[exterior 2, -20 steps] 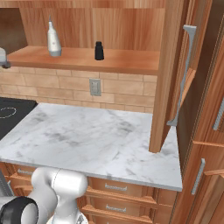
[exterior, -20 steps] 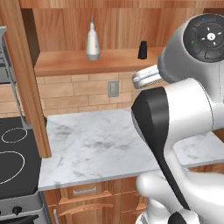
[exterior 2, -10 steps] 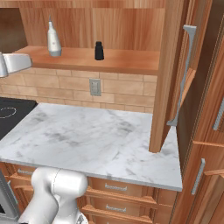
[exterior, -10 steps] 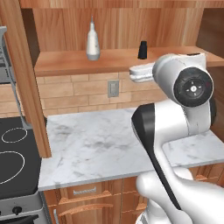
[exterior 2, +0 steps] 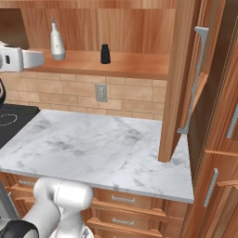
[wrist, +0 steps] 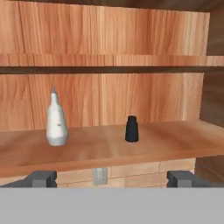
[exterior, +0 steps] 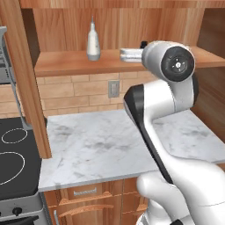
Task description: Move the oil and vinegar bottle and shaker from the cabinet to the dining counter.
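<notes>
Oil and vinegar bottle (wrist: 56,124): upright on cabinet shelf (wrist: 109,151), left, untouched.
Shaker (wrist: 131,129): upright on same shelf, right of bottle, well apart.
Gripper (wrist: 112,178): spread wide, empty, facing shelf.
Progress: nothing moved yet; both items remain.

No writing, label, brand, number or sign can be read anywhere in these pictures.
</notes>
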Controlling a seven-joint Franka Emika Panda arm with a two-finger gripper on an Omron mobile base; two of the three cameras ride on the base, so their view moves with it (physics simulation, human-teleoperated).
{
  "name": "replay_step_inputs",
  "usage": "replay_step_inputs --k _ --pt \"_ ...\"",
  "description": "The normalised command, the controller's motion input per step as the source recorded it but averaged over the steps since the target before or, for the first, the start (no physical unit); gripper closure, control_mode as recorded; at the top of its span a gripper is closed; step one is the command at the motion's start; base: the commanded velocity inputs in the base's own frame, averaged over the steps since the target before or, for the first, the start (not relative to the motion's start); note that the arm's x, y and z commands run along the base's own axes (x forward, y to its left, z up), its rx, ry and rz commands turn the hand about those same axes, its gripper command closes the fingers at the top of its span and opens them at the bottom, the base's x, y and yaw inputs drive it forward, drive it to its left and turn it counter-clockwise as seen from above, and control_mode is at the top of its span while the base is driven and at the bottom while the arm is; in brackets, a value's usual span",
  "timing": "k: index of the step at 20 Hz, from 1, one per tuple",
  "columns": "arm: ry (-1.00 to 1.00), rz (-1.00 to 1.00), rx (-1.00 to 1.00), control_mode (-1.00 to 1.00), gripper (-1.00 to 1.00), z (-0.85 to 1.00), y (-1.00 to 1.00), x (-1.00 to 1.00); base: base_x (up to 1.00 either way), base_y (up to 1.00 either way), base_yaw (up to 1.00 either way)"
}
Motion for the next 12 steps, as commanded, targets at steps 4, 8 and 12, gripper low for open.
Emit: replay_step_inputs --k 4,8,12 --pt "0.17 0.0 0.34 -1.0 -1.0 0.15 0.24 0.3 0.0 0.0 0.0" --pt "0.12 0.01 0.27 -1.0 -1.0 0.06 0.1 0.38 0.0 0.0 0.0" --pt "0.01 0.01 0.1 -1.0 -1.0 -0.04 0.03 0.35 0.0 0.0 0.0"
